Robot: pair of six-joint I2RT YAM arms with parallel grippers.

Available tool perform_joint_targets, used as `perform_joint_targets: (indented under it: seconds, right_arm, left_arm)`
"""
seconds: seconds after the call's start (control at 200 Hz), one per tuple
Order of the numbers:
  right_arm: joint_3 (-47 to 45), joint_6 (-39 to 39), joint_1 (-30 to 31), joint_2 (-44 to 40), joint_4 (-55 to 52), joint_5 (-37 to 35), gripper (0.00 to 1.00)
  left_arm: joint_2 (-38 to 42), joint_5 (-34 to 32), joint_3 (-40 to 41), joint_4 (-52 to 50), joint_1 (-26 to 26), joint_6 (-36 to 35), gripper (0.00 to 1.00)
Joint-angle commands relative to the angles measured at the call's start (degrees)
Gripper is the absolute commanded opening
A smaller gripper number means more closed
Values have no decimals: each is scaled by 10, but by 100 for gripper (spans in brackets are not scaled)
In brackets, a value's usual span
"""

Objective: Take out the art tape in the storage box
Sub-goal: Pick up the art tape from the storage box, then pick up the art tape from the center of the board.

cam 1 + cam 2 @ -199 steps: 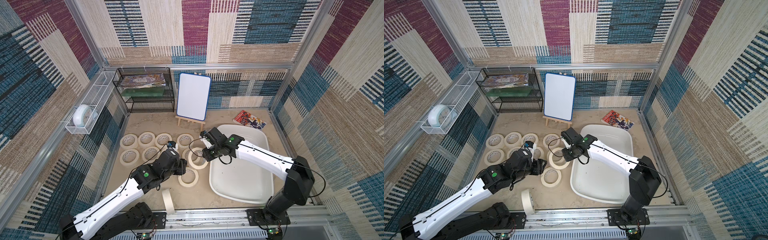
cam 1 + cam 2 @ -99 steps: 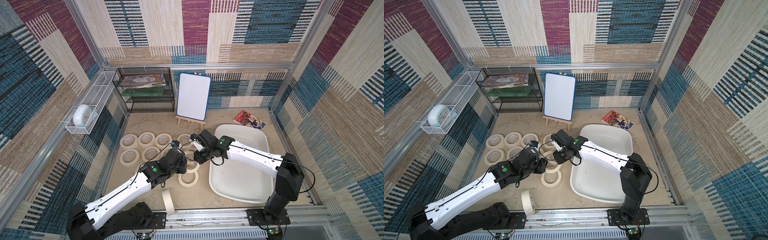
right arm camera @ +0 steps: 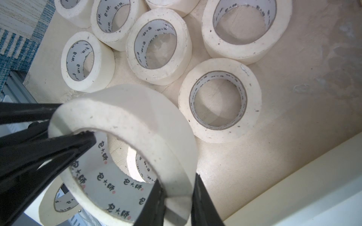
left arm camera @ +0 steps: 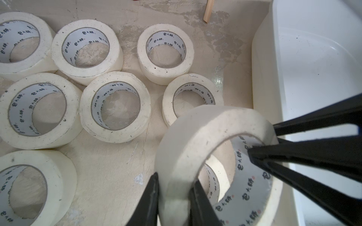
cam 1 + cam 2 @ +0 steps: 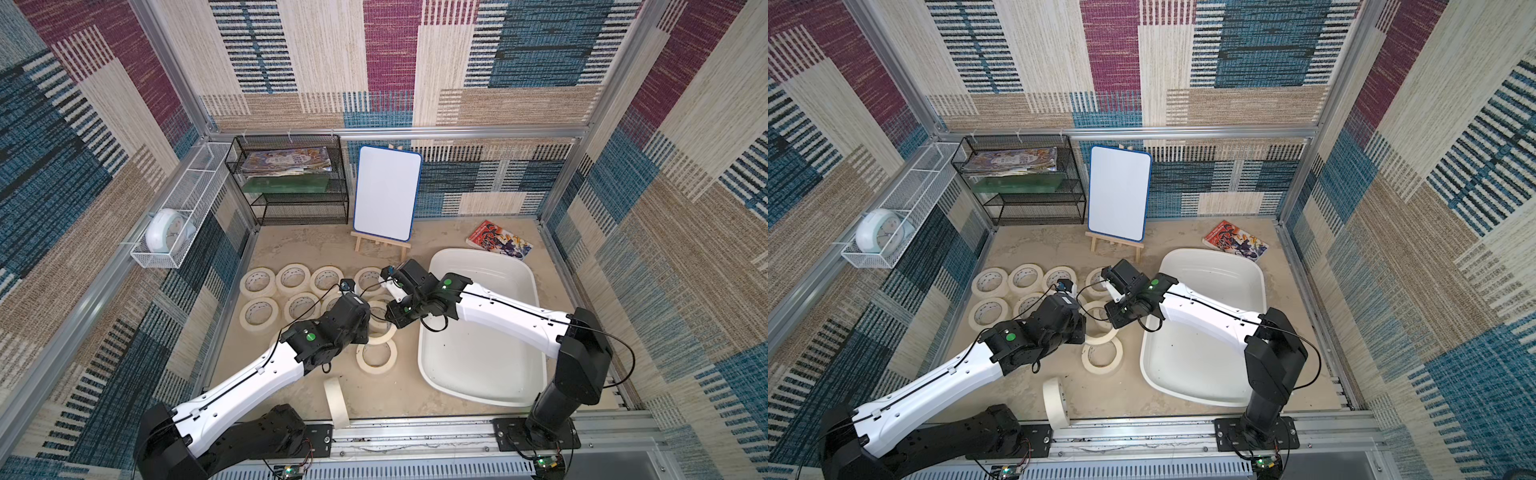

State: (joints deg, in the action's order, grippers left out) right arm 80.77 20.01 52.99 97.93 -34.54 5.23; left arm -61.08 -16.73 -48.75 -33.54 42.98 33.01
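Art tape [image 4: 197,133] in left hand [image 4: 175,182]

Cream art tape rolls [image 5: 257,282] flat in rows beside the white storage box [image 5: 478,361], one roll [image 4: 195,129] aloft and tilted.

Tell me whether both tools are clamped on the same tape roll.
Yes, the left tool and right tool each pinch the wall of one tape roll.

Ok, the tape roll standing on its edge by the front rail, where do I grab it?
I'd grip the upright roll at the top of its ring, coming straight down. It stands on edge, flat faces to the sides, so a pinch across its width should fit; the front rail close by crowds a low sideways approach.
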Motion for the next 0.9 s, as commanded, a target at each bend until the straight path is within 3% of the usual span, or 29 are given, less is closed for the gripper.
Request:
perform_joint_targets:
  seconds: [0.0, 0.085, 0.34, 0.591, 0.896]
  right_arm:
    - [1, -24, 0, -7, 5, 22, 20]
    - [1, -29, 0, -14, -4, 7, 38]
    - [-31, -21, 1, -86, -12, -18, 69]
    - [-60, -10, 70, -102, -32, 12, 75]
    - [17, -18, 208, -5, -54, 32, 95]
  left_arm:
    - [2, 8, -3, 17, -6, -6, 0]
    - [3, 11, 2, 20, -16, -3, 0]
    - [13, 24, 26, 36, -73, -9, 0]
    - [-19, 60, 50, 70, -190, -29, 0]
    - [-5, 21, 30, 24, -306, -64, 0]
